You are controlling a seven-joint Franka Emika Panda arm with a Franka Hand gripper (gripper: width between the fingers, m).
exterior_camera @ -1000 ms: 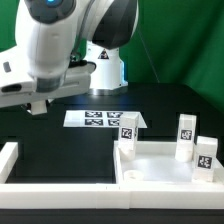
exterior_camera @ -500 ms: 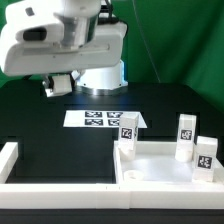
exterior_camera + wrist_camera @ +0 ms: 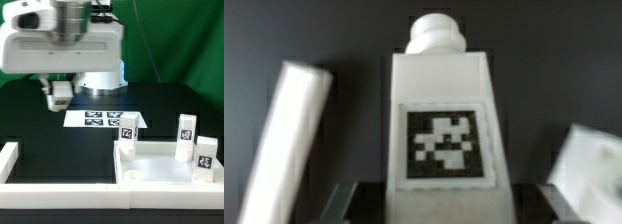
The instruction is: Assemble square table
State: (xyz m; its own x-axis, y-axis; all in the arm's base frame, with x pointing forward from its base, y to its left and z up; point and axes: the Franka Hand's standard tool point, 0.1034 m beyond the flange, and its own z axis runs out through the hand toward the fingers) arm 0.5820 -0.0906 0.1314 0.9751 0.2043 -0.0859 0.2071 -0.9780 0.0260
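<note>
The square table top (image 3: 150, 170) lies at the front on the exterior view's right, rim up. Three white tagged legs stand at its corners: one (image 3: 127, 125), one (image 3: 186, 135) and one (image 3: 205, 157). My gripper (image 3: 60, 98) hangs above the dark table at the back, on the exterior view's left. In the wrist view the gripper (image 3: 446, 198) is shut on a fourth leg (image 3: 446, 110). The leg's tag faces the camera and its round peg end (image 3: 436, 30) points away from the gripper. Two dark fingers show beside the leg.
The marker board (image 3: 98, 118) lies flat behind the table top. A long low white border wall (image 3: 50, 190) runs along the front and up the exterior view's left (image 3: 8, 158). The wrist view shows blurred white shapes on either side of the leg (image 3: 295, 140) (image 3: 589, 170).
The arm has turned and the gripper has moved toward the exterior view's right and higher. The table top and its three legs have not moved.
</note>
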